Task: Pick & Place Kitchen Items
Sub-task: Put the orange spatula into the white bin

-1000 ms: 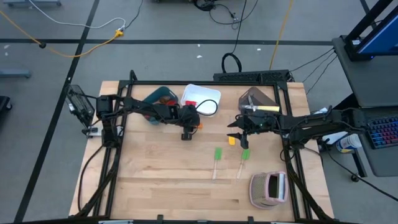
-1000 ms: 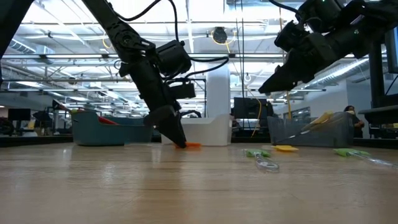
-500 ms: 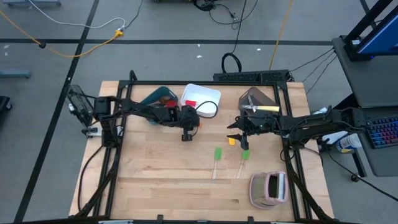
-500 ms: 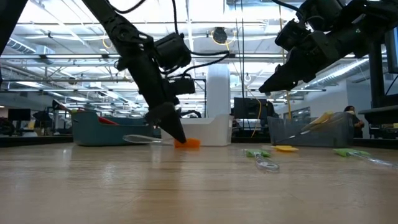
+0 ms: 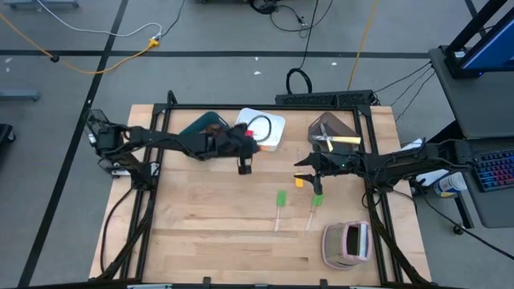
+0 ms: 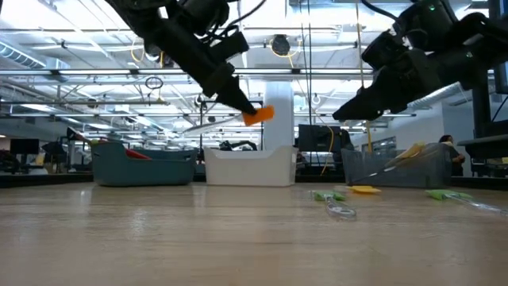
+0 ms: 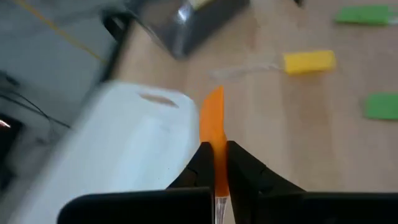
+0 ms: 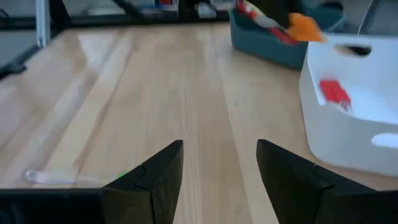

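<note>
My left gripper (image 7: pixel 216 163) pinches the orange spatula (image 7: pixel 213 127) by its head, aloft beside the white bin (image 5: pixel 268 126). It may pivot in this thin pinch, probably missing the bin. My right gripper (image 8: pixel 219 163) hovers spread.

High view: straight down, far off, taking in the whole table (image 5: pixel 201 233) and both arms. Low view: at tabletop height, level across the boards toward the room behind. Wrist views ride close, each looking past its own fingers; all four catch the white bin (image 5: pixel 269 127) (image 6: pixel 250 168) (image 7: pixel 124 149) (image 8: pixel 354 124).
</note>
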Robot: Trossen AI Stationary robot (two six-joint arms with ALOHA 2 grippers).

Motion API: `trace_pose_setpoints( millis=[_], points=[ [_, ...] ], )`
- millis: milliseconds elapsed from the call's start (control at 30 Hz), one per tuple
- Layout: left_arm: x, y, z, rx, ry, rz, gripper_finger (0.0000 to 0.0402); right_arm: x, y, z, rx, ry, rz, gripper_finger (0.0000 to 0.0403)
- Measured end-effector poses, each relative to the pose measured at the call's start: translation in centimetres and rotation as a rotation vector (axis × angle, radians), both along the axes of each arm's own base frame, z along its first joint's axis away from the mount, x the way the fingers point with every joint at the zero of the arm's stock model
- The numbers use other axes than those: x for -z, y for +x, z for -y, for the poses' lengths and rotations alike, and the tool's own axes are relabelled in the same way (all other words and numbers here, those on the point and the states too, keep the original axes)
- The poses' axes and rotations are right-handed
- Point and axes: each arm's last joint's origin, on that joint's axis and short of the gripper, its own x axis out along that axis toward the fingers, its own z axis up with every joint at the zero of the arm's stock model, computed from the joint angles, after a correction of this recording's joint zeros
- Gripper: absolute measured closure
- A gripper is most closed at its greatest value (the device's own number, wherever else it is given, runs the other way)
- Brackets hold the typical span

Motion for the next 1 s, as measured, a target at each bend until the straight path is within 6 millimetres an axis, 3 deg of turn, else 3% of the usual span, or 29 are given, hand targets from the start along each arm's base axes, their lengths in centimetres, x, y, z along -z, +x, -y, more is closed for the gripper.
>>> trace_pose_setpoints(
  millis=[133, 433, 733, 1000],
  points=[
    [-1.0, 0.2, -1.5, 0.104, 0.091, 0.077, 0.0378, 0.3, -0.5, -0.1, -0.001, -0.013, 0.095, 0.0206],
    [-0.2, 1.1, -5.8, 0.156, 0.145, 0.224, 0.0384, -0.2, -0.8, -0.1, -0.001, -0.026, 0.222, 0.0206],
    [4.4, 1.4, -9.2, 0.107, 0.124, 0.127, 0.0377, -0.3, -0.7, -0.1, -0.001, -0.027, 0.232, 0.0206],
    [7.8, 1.3, -10.6, 0.069, 0.087, 0.040, 0.0376, -0.4, -0.7, -0.1, 0.005, -0.003, 0.237, 0.0206]
  ],
)
